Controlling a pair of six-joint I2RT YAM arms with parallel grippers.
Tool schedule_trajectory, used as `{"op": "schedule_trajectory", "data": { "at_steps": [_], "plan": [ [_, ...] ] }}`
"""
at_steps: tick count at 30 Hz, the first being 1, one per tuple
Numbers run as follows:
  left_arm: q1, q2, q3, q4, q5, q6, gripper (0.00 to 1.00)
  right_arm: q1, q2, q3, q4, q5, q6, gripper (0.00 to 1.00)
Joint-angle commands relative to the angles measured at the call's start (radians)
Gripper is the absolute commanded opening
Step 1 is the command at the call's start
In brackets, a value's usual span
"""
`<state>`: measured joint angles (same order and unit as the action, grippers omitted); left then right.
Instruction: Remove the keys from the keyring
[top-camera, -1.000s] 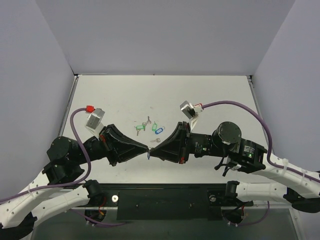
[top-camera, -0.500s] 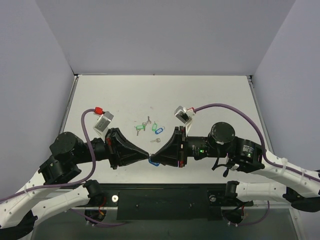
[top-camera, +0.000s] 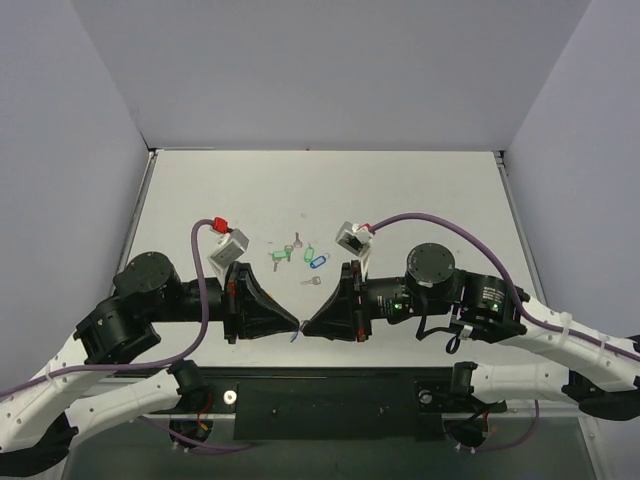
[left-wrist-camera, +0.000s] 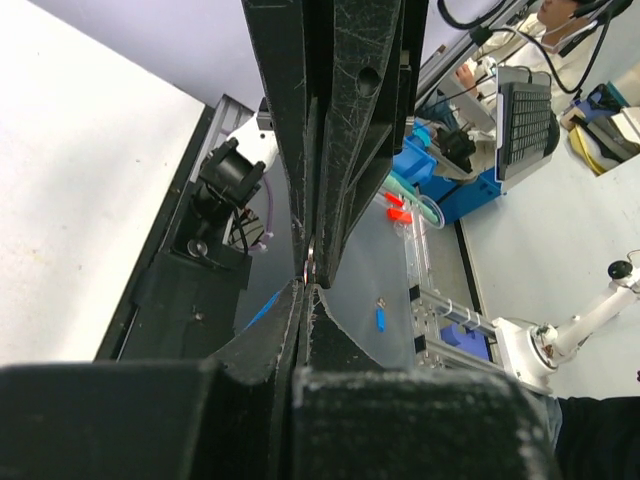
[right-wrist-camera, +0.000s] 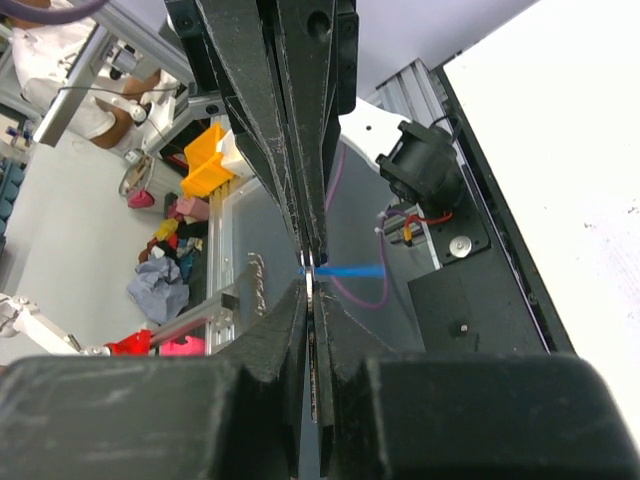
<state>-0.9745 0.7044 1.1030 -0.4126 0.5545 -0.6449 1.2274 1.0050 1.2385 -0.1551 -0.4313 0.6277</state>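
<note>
Item: the keyring (left-wrist-camera: 310, 268), with deep-blue tag (right-wrist-camera: 345, 270), held between both grippers over the table's near edge.
Left gripper (top-camera: 296, 325): clamped on the ring.
Right gripper (top-camera: 306, 328): clamped on a silver sliver, which I judge to be one of the keys (right-wrist-camera: 312, 288).
Status: I see no separation yet; the keys are not yet off.

Top view's fine: bright, soft, even light from overhead, barely any shadow on the white table (top-camera: 420, 190). Wrist views are rougher, with the left gripper (left-wrist-camera: 305, 288) and right gripper (right-wrist-camera: 310, 288) dark but clear close up, scratches and all, and the keyring (left-wrist-camera: 312, 266) barely resolved. Backgrounds are bright and bend at the edges.
</note>
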Motion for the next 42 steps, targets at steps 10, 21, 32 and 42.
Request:
{"op": "schedule_trajectory", "data": {
  "at_steps": [10,21,32,42],
  "plan": [
    [-0.009,0.04,0.083,-0.071,0.081,0.042,0.0,0.012,0.017,0.047,-0.058,-0.012,-0.046,0.0],
    [-0.009,-0.146,-0.199,0.356,-0.172,-0.171,0.68,0.012,-0.025,0.035,-0.046,0.077,-0.072,0.0],
    [-0.009,-0.246,-0.43,0.716,-0.32,-0.297,0.72,0.012,0.012,0.081,0.002,0.094,-0.062,0.0],
    [-0.009,-0.232,-0.436,0.733,-0.291,-0.303,0.54,0.012,0.032,0.078,0.042,0.094,-0.045,0.0]
  ]
}}
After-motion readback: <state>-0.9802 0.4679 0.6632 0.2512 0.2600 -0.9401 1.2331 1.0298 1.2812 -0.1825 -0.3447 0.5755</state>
